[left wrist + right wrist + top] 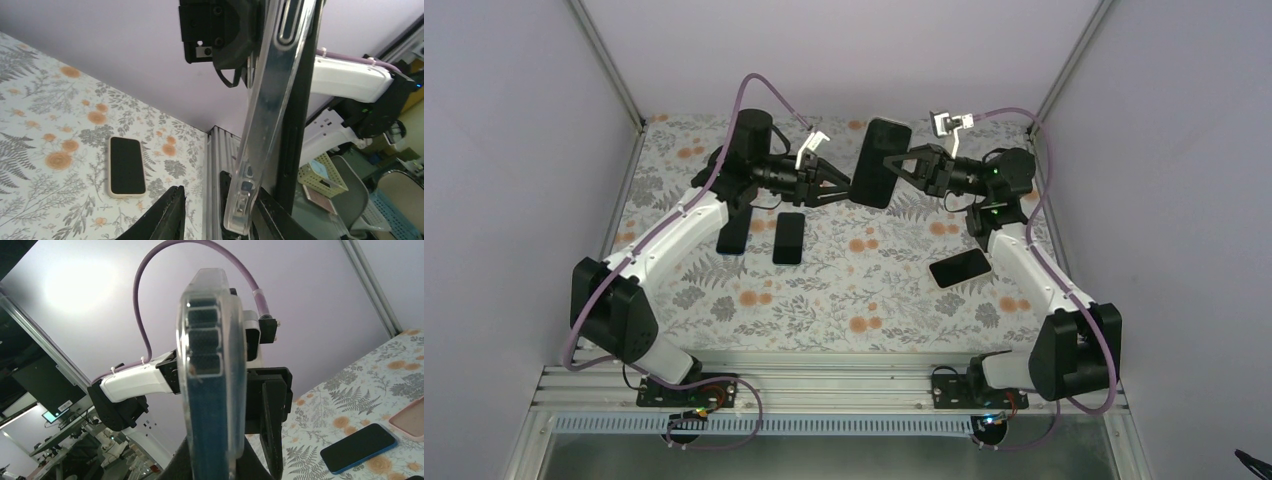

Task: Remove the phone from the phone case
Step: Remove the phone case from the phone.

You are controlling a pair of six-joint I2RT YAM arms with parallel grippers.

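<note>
The dark phone point(882, 160) in its clear phone case is held upright in the air above the middle of the table. My right gripper point(896, 160) is shut on its right side; in the right wrist view the phone point(212, 390) stands edge-on between the fingers point(215, 460). My left gripper point(842, 190) is at the phone's lower left corner. In the left wrist view its jaws point(201, 185) stand apart, and the clear case point(265, 125), bowed away from the dark phone point(300, 100), rests its corner against the right finger point(270, 215). A gap separates the case from the left finger point(170, 210).
A black phone point(789, 237) and another dark flat item point(734, 230) lie on the flowered table below the left arm. A third phone point(960, 268), cream-edged point(126, 166), lies near the right arm. A metal rail point(824, 385) borders the table's near side.
</note>
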